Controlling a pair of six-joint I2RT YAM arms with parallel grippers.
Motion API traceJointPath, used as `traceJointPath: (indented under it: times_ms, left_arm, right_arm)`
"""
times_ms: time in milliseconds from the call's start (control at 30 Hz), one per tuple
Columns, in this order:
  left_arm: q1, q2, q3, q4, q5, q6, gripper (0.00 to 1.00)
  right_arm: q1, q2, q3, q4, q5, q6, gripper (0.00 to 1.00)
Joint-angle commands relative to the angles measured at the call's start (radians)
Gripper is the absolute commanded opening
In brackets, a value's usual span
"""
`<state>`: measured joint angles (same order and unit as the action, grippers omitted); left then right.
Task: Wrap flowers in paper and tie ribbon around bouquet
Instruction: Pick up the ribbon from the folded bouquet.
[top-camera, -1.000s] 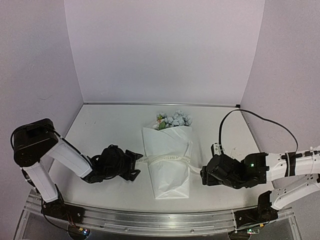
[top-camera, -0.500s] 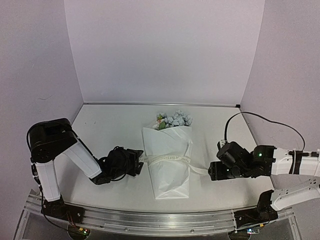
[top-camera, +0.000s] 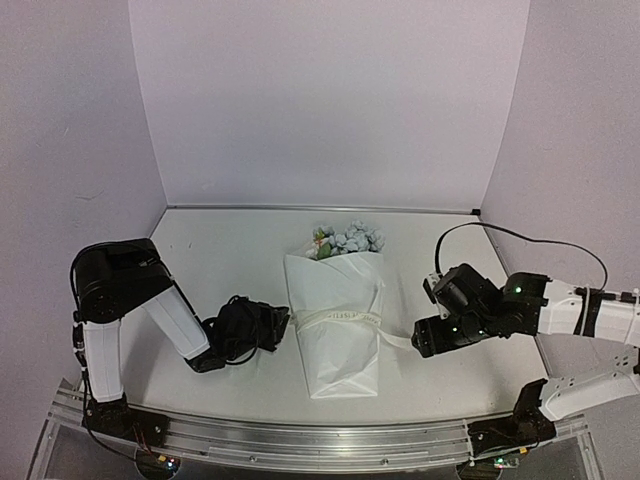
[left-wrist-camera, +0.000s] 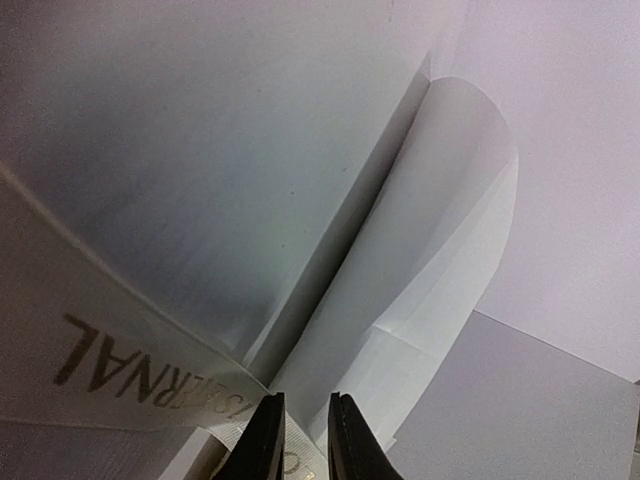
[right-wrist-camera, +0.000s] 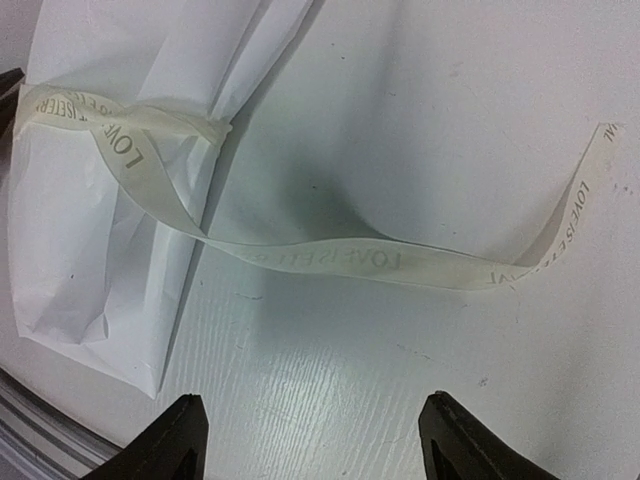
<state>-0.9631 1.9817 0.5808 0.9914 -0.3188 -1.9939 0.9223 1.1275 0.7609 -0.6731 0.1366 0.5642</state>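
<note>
The left gripper lies low on the table, its tip against the left edge of the bouquet at the waist. In its wrist view the fingers stand nearly together with only a thin slit between them. The printed cream ribbon runs across the white paper into that slit; whether they actually pinch it I cannot tell. The bouquet lies flat mid-table, its narrow folded end toward the arms and its wide end away, with the pale blue and white flowers showing out of the top. The ribbon crosses the wrap at its middle, and a loose tail leaves the right edge, curving over the bare table toward the right gripper. That gripper hovers just right of the bouquet, its fingers spread wide apart with nothing between them. The ribbon tail lies on the table beyond its fingertips, the free end at the right of the wrist view.
</note>
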Motion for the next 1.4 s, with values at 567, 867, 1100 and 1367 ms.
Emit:
traceJointPath:
  times_ms: [567,867,1100,1367]
  left_arm:
    - [-0.083,-0.062,0.01,-0.118,-0.048,-0.21,0.67]
    - [-0.063,0.034,0.043,-0.017,-0.1,-0.232,0.61]
    - [-0.028,0.024,0.006,0.015,-0.116,-0.203,0.37]
    - [0.0,0.015,-0.041,0.07,-0.12,-0.142,0.13]
  right_arm:
    - [-0.052,-0.009,0.034,-0.009,-0.049,-0.116,0.78]
    - [-0.052,-0.034,0.025,-0.01,-0.055,-0.104,0.78]
    - [-0.052,-0.026,0.025,-0.009,-0.067,-0.122,0.77]
    - [-0.056,0.033,0.05,-0.007,-0.122,-0.192,0.79]
